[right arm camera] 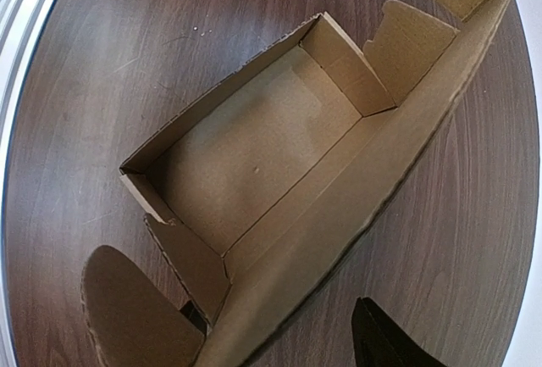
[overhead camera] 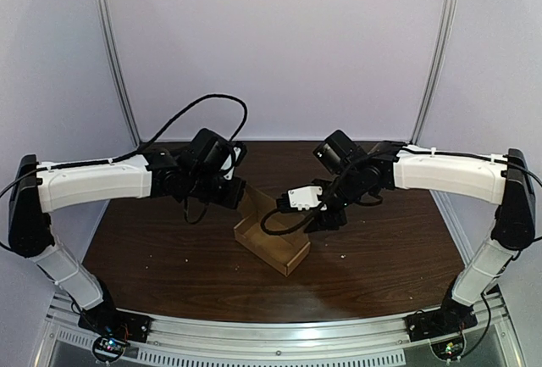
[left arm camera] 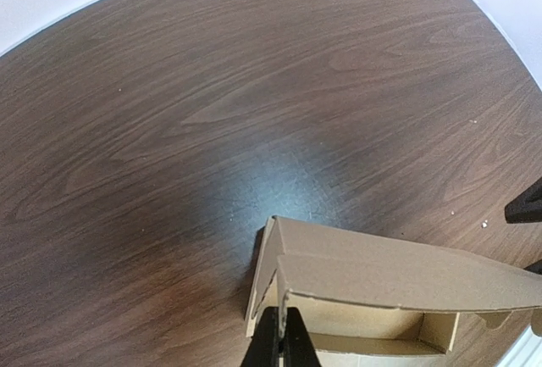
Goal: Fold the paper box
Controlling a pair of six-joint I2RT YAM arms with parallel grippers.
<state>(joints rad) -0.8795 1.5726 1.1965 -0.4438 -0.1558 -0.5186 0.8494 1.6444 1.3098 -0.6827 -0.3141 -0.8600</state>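
A brown cardboard box lies open in the middle of the dark wooden table. Its long lid panel stands up along the far side, with side flaps loose. My left gripper is shut on the corner edge of the lid flap, at the box's left end. My right gripper is open and straddles the lid panel at the other end: one finger shows outside, the other is mostly hidden behind a flap. The box's inside holds nothing.
A metal rail runs along the table's near edge. White walls and two slanted poles close in the back. A few pale crumbs lie on the wood.
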